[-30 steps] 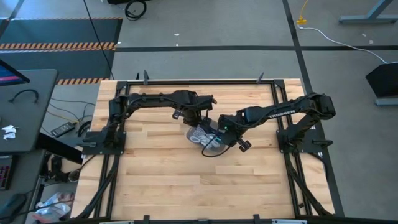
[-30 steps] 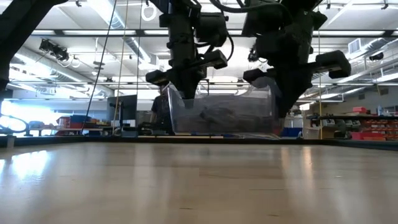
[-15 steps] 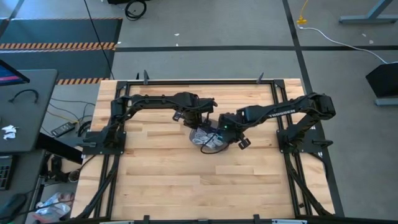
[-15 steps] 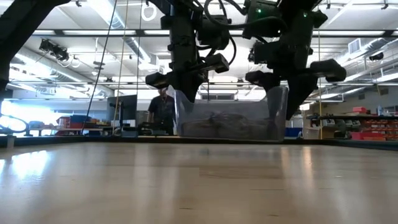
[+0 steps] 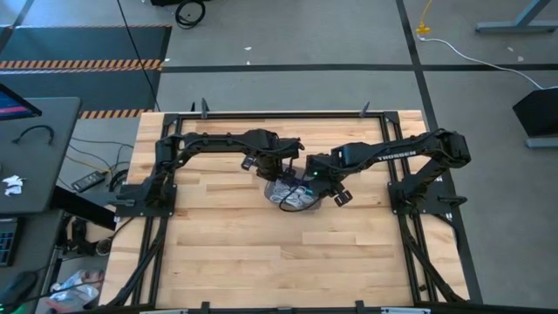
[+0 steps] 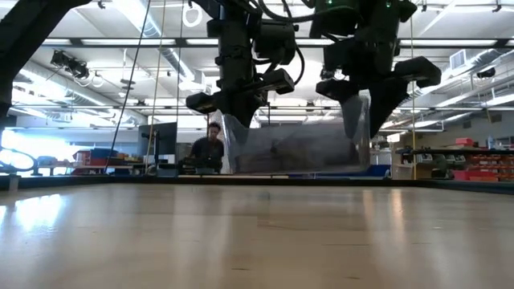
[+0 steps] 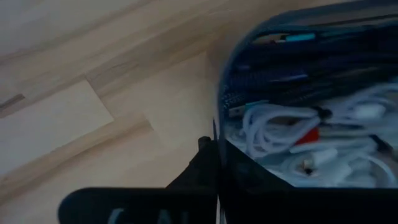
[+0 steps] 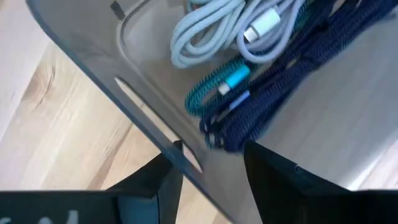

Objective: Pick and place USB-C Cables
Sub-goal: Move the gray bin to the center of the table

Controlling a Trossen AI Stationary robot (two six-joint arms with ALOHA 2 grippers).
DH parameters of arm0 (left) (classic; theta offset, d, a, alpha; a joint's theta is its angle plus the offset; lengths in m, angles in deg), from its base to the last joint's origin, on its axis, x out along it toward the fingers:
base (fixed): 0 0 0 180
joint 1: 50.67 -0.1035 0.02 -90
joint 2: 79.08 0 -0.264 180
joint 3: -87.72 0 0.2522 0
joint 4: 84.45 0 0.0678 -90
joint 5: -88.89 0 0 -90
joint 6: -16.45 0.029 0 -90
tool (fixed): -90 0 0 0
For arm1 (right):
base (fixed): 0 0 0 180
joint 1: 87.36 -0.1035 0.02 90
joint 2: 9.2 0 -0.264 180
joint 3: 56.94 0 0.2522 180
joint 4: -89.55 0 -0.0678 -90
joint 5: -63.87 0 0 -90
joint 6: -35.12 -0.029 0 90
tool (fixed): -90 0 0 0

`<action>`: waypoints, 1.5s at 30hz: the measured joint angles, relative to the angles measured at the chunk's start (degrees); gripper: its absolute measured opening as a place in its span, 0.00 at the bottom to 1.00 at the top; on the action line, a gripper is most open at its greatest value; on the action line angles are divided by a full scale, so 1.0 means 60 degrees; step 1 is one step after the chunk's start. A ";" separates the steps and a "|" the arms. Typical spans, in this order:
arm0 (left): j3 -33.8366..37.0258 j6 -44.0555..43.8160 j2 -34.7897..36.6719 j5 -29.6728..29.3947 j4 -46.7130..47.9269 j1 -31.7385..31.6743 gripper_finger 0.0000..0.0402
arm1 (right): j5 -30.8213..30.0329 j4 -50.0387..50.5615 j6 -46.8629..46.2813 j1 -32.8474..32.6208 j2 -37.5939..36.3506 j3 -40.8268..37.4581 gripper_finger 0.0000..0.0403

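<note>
A grey translucent tray [image 5: 292,196] sits mid-table and holds the USB-C cables. White coils [image 8: 211,31], a teal one [image 8: 217,87] and dark blue ones [image 8: 280,81] lie in it. The left wrist view shows white cables [image 7: 292,143] and a red tip. My left gripper [image 5: 281,174] is shut on the tray's far-left wall. My right gripper [image 8: 208,152] is open at the tray's right end. One of its fingers [image 8: 155,180] is outside the wall and the other [image 8: 273,174] inside, with the rim [image 8: 180,155] between them. I cannot tell whether they touch it. My left gripper holds the tray by the top of its wall [image 7: 221,134] at the end nearest that arm, coming from above with the fingers pointing down. One finger [image 7: 202,165] shows outside the wall; the wall hides the other. The tray [image 6: 297,148] hangs slightly tilted, low over the table.
Black frame rails [image 5: 288,113] run around the wooden table. Bare wood [image 5: 279,262] stretches toward the near edge. A person [image 6: 210,148] stands in the room behind the table.
My right gripper has opened, let go of the tray's wall, and moved up and a little toward the far edge. The tray has shifted slightly toward the far edge and now sits more tilted, still held by my left gripper.
</note>
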 joint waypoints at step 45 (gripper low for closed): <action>-0.0010 -0.5641 -0.0023 -0.2603 -0.0535 0.0924 0.01 | -0.2478 0.2035 -0.4869 -0.0463 -0.7786 -0.0015 0.43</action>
